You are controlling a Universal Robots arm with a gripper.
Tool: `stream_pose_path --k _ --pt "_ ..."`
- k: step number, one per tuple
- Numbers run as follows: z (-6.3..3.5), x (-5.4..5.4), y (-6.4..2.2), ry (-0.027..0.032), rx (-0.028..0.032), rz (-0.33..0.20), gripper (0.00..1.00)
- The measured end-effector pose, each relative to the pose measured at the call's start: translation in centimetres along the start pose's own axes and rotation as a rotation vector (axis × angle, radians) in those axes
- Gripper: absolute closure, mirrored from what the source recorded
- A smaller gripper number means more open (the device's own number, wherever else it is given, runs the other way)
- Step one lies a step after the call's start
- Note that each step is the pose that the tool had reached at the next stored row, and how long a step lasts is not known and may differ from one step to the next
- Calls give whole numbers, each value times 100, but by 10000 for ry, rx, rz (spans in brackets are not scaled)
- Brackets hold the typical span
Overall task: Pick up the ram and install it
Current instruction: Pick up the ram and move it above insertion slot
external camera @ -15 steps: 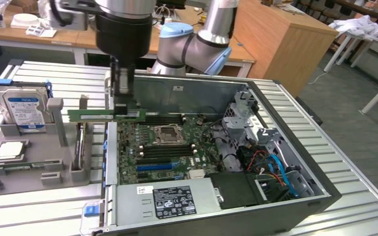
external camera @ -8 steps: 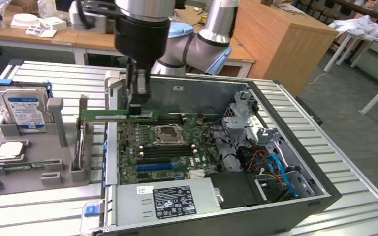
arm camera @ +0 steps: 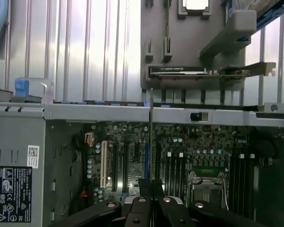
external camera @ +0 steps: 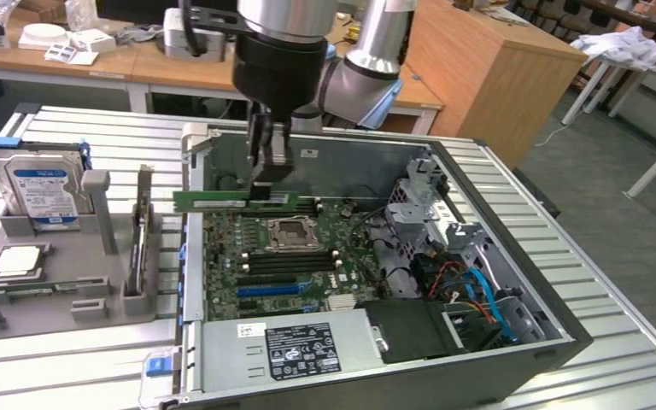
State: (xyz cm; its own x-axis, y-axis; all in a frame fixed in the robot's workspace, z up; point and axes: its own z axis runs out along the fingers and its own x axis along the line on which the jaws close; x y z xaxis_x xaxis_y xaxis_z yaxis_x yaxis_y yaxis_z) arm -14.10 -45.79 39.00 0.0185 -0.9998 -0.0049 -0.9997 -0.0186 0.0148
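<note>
My gripper (external camera: 266, 190) hangs over the open computer case (external camera: 511, 342), shut on the ram (external camera: 228, 202), a long narrow green board held level above the motherboard (external camera: 340, 256). The stick sits just above and behind the processor socket (external camera: 289, 231), clear of the black memory slots (external camera: 280, 261). In the wrist view the ram (arm camera: 151, 137) appears edge-on as a thin line rising from between the shut fingers of my gripper (arm camera: 151, 188), over the motherboard's slots (arm camera: 173, 172).
A grey fixture (external camera: 32, 299) at the exterior view's left holds a silver hard drive (external camera: 41, 188), a square processor chip (external camera: 18, 260) and an upright card (external camera: 143, 231). The power supply (external camera: 294, 350) and drive cage with cables (external camera: 465, 282) crowd the case.
</note>
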Motion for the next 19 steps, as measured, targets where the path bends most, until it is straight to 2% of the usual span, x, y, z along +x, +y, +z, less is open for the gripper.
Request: stream_pose_path --k 19 --pt "-8 16 -553 0 -7 2 88"
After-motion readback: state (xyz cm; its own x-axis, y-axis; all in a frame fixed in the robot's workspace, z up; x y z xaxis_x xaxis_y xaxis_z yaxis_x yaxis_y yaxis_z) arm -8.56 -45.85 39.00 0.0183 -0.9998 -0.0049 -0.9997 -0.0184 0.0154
